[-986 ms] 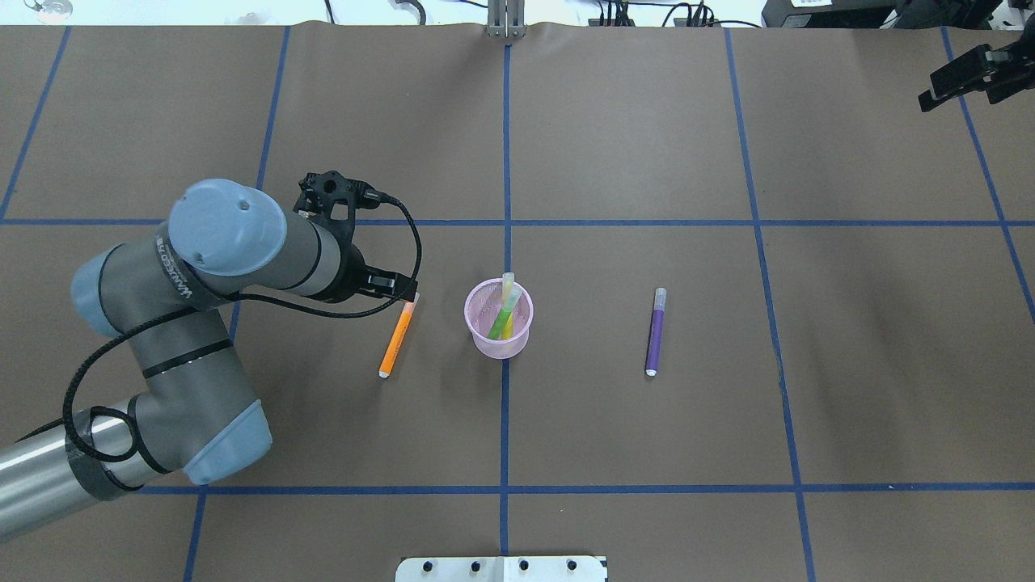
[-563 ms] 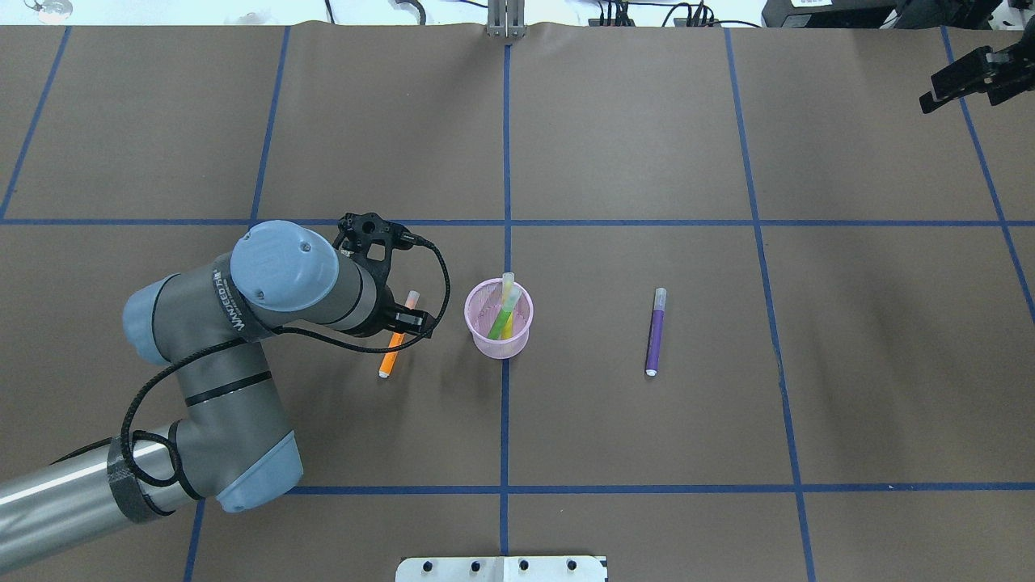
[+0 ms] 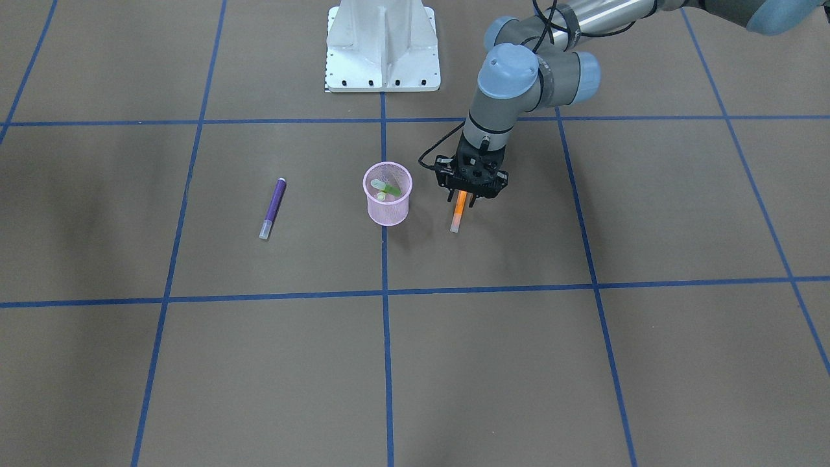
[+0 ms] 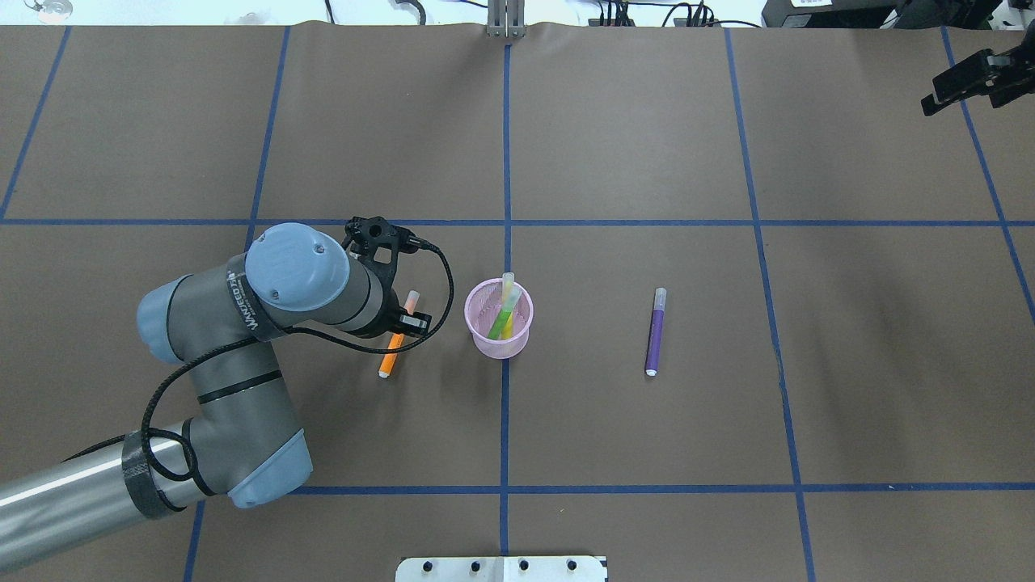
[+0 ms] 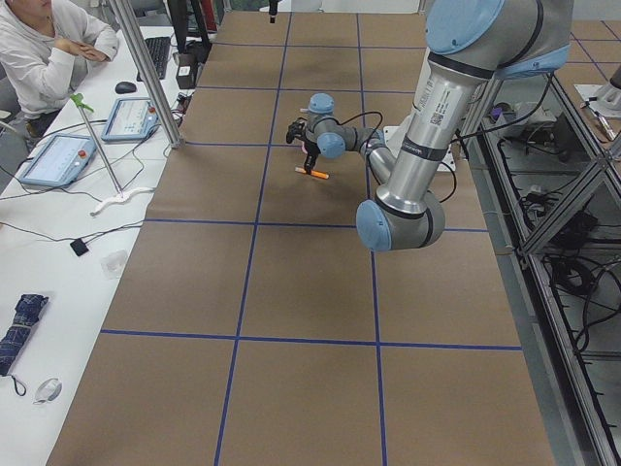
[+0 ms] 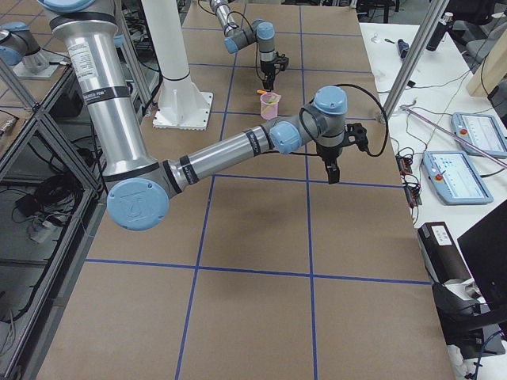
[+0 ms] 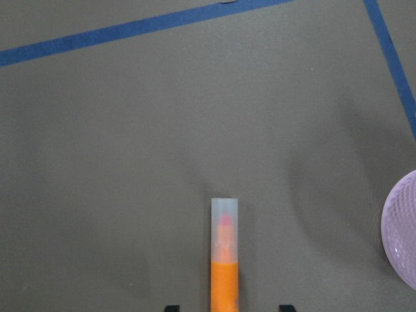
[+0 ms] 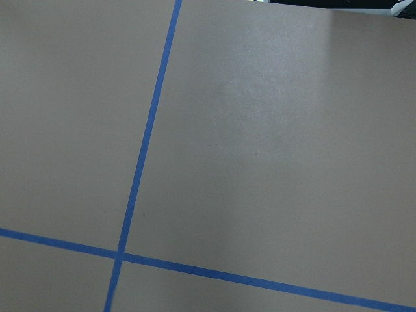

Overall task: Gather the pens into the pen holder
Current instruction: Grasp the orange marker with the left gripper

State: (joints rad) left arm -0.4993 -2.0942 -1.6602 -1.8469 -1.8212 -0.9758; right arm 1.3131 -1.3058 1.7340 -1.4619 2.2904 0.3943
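The orange pen (image 3: 458, 217) lies flat on the brown table, just beside the pink mesh pen holder (image 3: 387, 211). My left gripper (image 3: 462, 202) hangs directly over its middle. In the left wrist view the two fingertips (image 7: 170, 307) stand apart on either side of the orange pen (image 7: 223, 273), so the gripper is open. A green pen (image 4: 501, 323) leans inside the pen holder (image 4: 499, 343). The purple pen (image 4: 655, 335) lies on the holder's other side, away from both arms. My right gripper (image 4: 962, 81) sits at the far right corner; it is open.
The white robot base (image 3: 382, 52) stands at the table's near edge behind the holder. Blue tape lines cross the brown table cover (image 4: 647, 444). A seated person (image 5: 49, 49) is at the side desk with tablets and cables.
My left arm has swung right and towards the robot's side, bringing the wrist from the orange pen's cap end to over its middle. Pens and holder have not moved.
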